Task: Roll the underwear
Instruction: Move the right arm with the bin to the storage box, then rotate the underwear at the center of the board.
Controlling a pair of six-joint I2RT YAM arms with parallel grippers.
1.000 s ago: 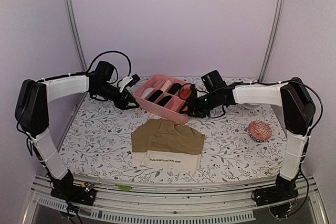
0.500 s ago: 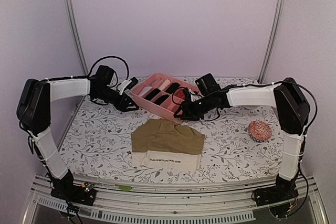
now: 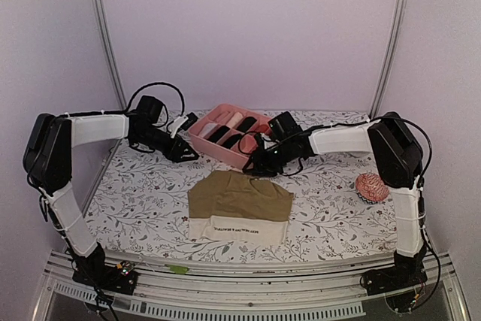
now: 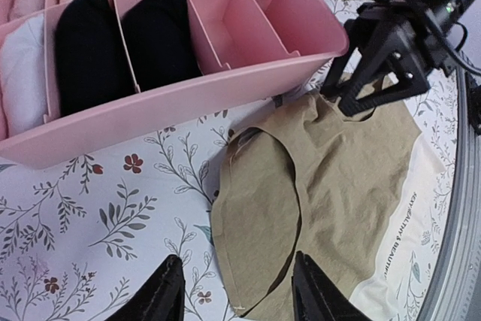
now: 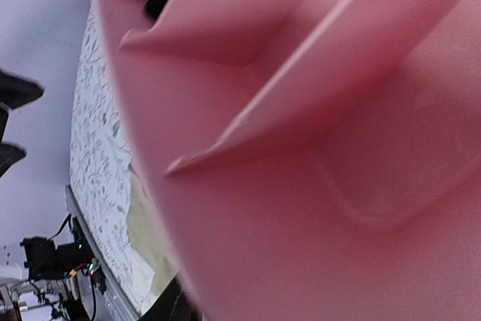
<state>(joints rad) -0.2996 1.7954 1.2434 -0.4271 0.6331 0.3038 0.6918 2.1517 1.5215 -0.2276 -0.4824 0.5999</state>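
View from above: an olive-brown underwear is lying flat and unrolled on a floral-patterned surface, near the middle, with its cream printed waistband facing the near edge. Just behind it, a pink divided box is sitting at an angle. A small red-and-white patterned ball is resting well off to the right.

The left arm is reaching in from the left, and the left tool is hovering by the box's left end. In the left wrist view its two fingertips are standing apart with nothing between them, so it is released, above the bare surface beside the underwear's left edge. That view is also showing two black rolled underwear standing side by side in neighbouring compartments of the box, next to pale rolled items.

The right arm is reaching in from the right, and the right tool is pointing down between the box's near wall and the far edge of the olive-brown underwear. Its fingers are standing spread, released, with the tips at or just above the fabric; whether they are touching it is unclear. The right wrist view is filled by the blurred pink box wall.
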